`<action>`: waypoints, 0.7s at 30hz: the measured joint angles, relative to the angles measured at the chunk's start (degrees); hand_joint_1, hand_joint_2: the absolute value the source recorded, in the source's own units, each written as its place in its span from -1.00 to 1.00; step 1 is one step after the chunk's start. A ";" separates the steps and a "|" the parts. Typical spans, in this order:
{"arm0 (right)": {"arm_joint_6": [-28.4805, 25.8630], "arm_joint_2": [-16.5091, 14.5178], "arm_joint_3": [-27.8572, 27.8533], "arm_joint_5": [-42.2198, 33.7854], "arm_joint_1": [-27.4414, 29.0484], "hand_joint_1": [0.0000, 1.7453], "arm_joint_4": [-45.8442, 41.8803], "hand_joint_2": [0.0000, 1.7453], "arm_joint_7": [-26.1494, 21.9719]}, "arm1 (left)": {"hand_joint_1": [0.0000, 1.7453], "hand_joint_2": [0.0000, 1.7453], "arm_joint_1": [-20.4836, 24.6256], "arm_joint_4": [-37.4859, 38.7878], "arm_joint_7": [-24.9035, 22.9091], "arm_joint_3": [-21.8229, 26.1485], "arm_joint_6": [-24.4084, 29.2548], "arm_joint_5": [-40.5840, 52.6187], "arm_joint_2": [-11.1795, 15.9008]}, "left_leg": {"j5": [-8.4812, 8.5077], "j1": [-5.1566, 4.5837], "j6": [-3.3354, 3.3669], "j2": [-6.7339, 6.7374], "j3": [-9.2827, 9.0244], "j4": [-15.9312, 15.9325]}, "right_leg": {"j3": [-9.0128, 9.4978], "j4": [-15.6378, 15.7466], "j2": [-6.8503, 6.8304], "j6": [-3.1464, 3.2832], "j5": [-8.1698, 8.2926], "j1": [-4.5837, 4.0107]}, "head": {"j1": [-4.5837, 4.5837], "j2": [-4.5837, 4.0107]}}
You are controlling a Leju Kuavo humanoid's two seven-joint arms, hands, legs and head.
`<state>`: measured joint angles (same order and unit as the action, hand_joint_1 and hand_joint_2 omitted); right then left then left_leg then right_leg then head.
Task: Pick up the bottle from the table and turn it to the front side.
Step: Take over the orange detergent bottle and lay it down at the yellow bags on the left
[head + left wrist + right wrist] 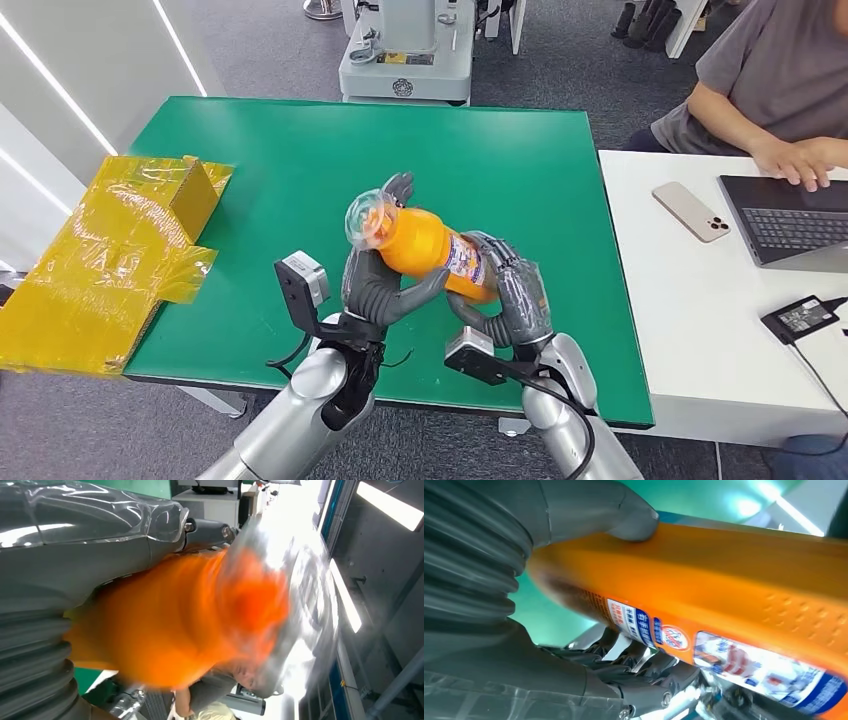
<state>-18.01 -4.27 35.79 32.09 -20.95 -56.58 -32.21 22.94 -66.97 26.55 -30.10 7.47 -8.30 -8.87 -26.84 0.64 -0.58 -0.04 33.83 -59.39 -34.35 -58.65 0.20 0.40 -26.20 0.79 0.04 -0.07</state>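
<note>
Item: orange plastic bottle with a clear domed cap and a printed blue-and-white label (425,247), held lying nearly level above the green worktop (300,160), cap end toward the robot's left, base toward its right. Left hand (378,282): fingers wrapped round the shoulder and neck end, thumb across the near side; the left wrist view shows the orange body (170,630) pressed against the hand, blurred. Right hand (512,295): fingers closed on the base end over the label band (744,665), thumb (624,515) on the bare orange wall. Handling, as judged: rigid moulded shell, likely full and moderately heavy; glossy wall and label film look slippery, so a turn about the long axis could slip. The dimpled patch (804,615) seems the better purchase; the clear cap looks thin and best left unsqueezed. Label faces partly away from the head view. Nearby: yellow taped cardboard box (120,250) at the worktop's left edge.
</note>
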 joint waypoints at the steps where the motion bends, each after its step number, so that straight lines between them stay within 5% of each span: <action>1: 0.61 0.00 0.28 0.21 -0.07 1.00 0.34 1.00 -0.07 | -1.00 1.00 -0.01 0.07 -0.01 0.00 0.11 0.15 0.02 | 0.00 0.00 0.00 0.00 0.00 0.00 | 0.00 0.00 0.00 0.00 0.00 0.00 | 0.01 0.00; 15: 5.70 -0.02 1.15 1.29 -1.30 1.00 3.39 1.00 0.43 | -1.00 1.00 -0.88 0.42 0.15 -0.02 3.15 2.66 0.10 | 0.00 0.00 0.00 0.00 0.01 0.00 | 0.00 0.00 0.00 0.00 0.00 0.00 | 0.00 0.00; 19: 5.95 -0.04 1.19 1.55 -1.44 1.00 3.80 1.00 0.52 | 0.95 1.00 -1.21 0.42 0.42 -0.02 3.70 2.96 0.10 | 0.00 0.00 0.00 -0.01 0.01 0.00 | 0.00 0.00 -0.01 0.00 0.00 0.00 | 0.00 0.00; 21: 5.98 -0.04 1.19 1.55 -1.50 1.00 3.96 1.00 0.61 | 1.00 1.00 -1.40 0.42 0.70 -0.02 3.94 3.07 0.11 | 0.00 0.00 0.00 0.00 0.01 0.00 | 0.00 0.00 -0.01 0.00 0.00 0.00 | 0.00 0.00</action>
<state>-12.03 -4.31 36.98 33.64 -22.45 -52.62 -31.60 21.54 -66.55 27.25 -30.12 11.41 -5.22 -8.76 -26.84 0.64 -0.58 -0.04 33.84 -59.39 -34.35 -58.65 0.20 0.40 -26.20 0.79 0.04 -0.07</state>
